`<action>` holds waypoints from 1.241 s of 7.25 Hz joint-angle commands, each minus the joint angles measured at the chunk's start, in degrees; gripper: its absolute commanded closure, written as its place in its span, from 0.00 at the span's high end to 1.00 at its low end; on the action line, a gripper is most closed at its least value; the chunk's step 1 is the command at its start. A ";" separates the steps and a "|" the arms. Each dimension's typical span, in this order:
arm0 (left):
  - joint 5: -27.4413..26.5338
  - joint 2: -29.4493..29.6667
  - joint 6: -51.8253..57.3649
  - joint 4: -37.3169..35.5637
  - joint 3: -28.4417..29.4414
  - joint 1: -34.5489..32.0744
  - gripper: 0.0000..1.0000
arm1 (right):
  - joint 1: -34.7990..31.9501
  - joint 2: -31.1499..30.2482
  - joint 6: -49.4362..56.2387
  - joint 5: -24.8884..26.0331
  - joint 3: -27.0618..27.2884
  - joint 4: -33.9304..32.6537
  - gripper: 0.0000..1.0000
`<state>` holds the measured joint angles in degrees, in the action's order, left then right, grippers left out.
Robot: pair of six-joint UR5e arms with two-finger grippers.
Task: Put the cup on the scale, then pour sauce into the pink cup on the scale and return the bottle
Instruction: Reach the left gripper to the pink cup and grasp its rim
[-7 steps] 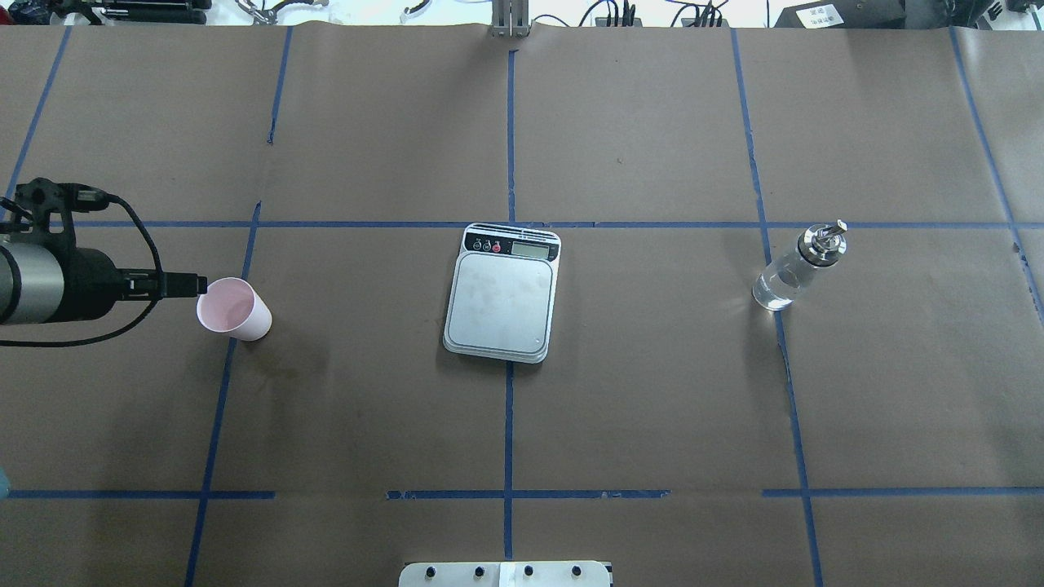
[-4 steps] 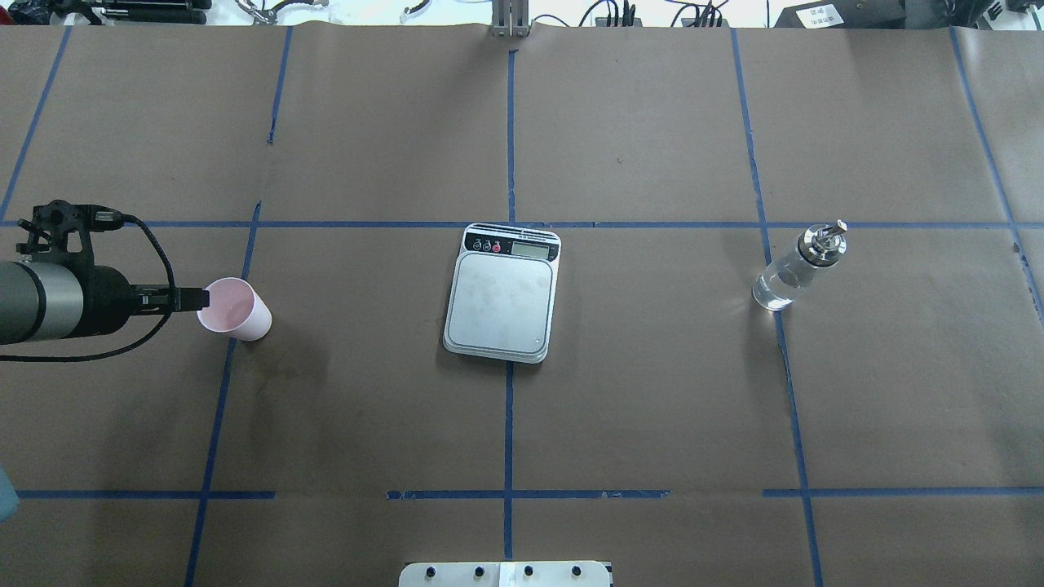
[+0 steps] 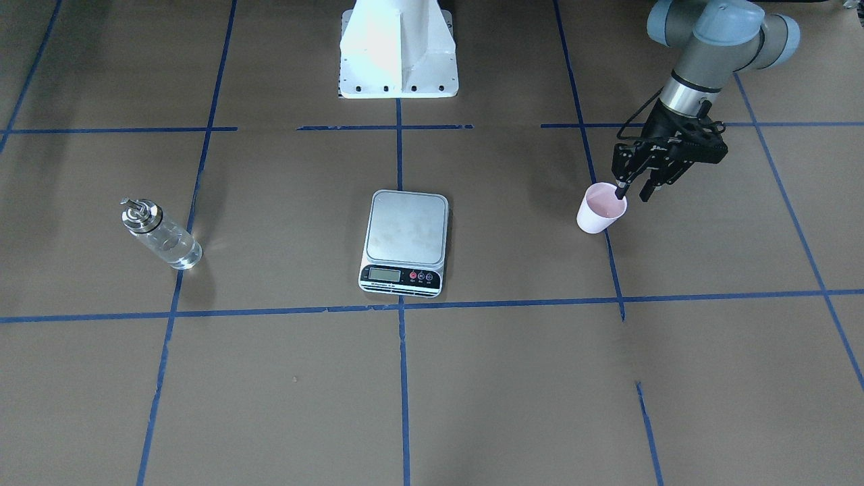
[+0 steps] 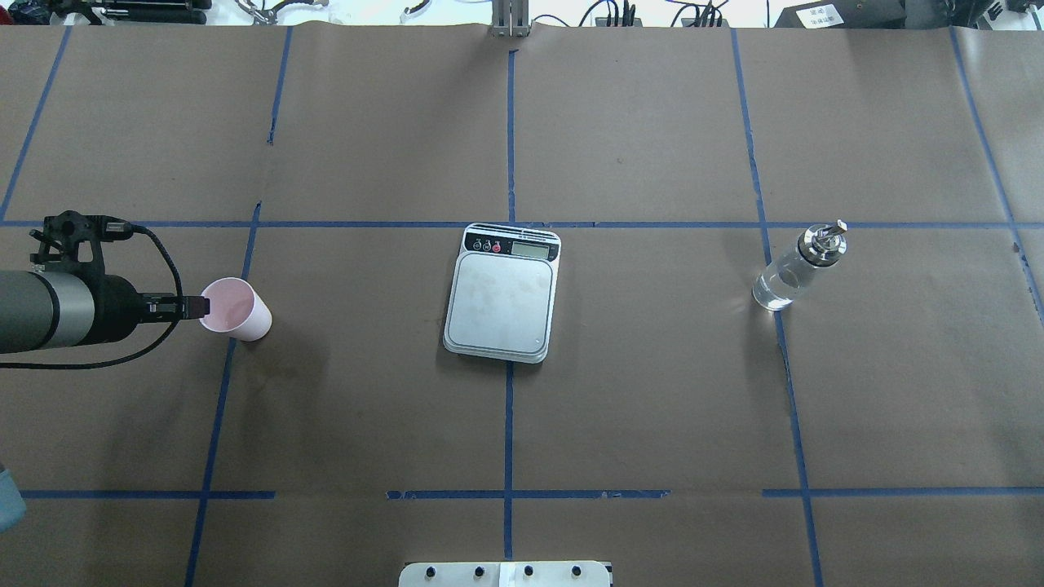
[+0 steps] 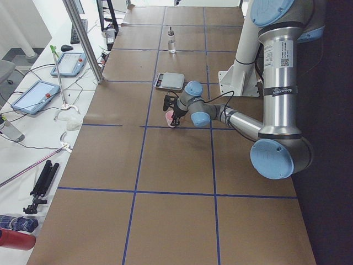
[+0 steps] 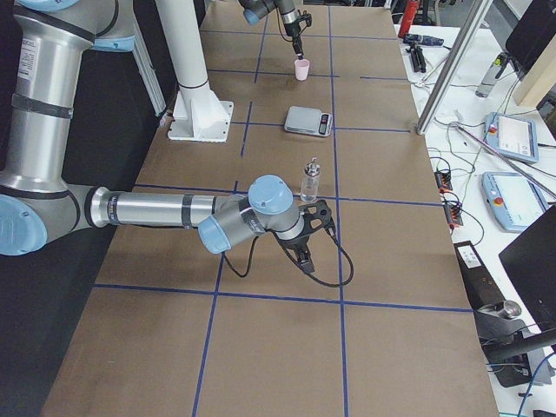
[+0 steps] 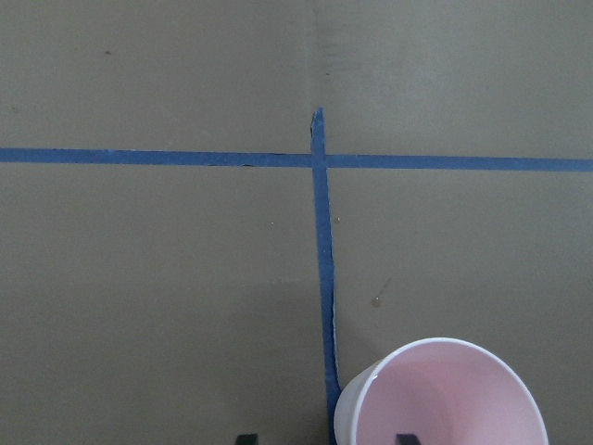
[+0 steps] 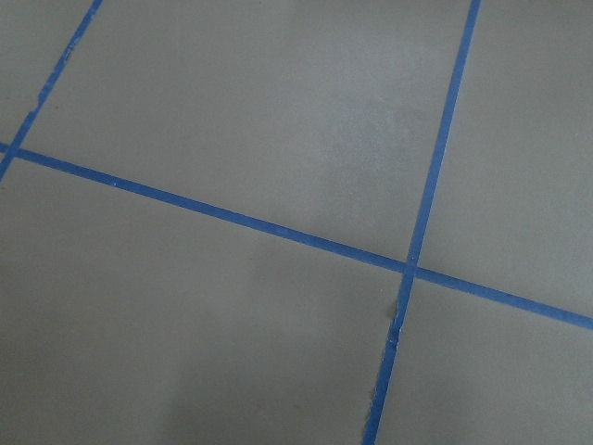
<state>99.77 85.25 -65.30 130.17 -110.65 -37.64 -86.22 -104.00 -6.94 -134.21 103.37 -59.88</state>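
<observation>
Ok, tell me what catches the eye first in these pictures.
First the pink cup toward the robot's left end of the table, with the left gripper over it, one finger inside the rim and one outside. Then the steel scale at the middle, nothing on it, and the glass bottle standing upright alone on the robot's right side.

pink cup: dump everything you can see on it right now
The cup is small, pale pink and tapered, paper by its look, widest at the rim, with a pink inside where nothing shows. It stands upright, mouth up, on the brown-papered table by a blue tape line, off to the robot's left of the scale, not on it. The open left gripper straddles its wall, one finger over the inside, one outside. Contact cannot be told.
</observation>
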 commanded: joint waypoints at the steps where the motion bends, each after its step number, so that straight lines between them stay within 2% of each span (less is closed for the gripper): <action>1: -0.45 0.27 0.00 0.00 0.51 0.64 0.43 | 0.00 -0.24 0.00 0.00 0.08 -0.06 1.00; 3: -1.07 0.88 0.00 0.00 1.04 1.26 0.42 | 0.00 -0.24 0.00 0.00 0.08 0.03 1.00; 4: -1.15 1.75 0.00 -1.74 1.05 1.34 0.37 | 0.00 -0.24 0.00 0.00 0.08 -0.06 1.00; 5: -1.15 2.63 0.00 -2.89 0.96 1.43 0.24 | 0.00 -0.24 0.00 0.00 0.08 0.03 1.00; 6: -1.15 2.73 0.00 -2.90 0.96 1.43 0.00 | 0.00 -0.24 0.00 0.00 0.08 0.03 1.00; 8: -0.98 2.90 0.69 -4.21 -0.09 1.35 0.00 | 0.00 -0.24 0.00 -0.09 0.08 0.03 1.00; 9: -0.72 5.95 0.79 -10.40 -2.36 1.43 0.00 | 0.00 -0.32 0.00 -0.09 0.08 0.03 1.00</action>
<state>98.78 88.74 -64.78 125.03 -110.89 -36.24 -86.22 -104.26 -6.94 -134.29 103.48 -59.85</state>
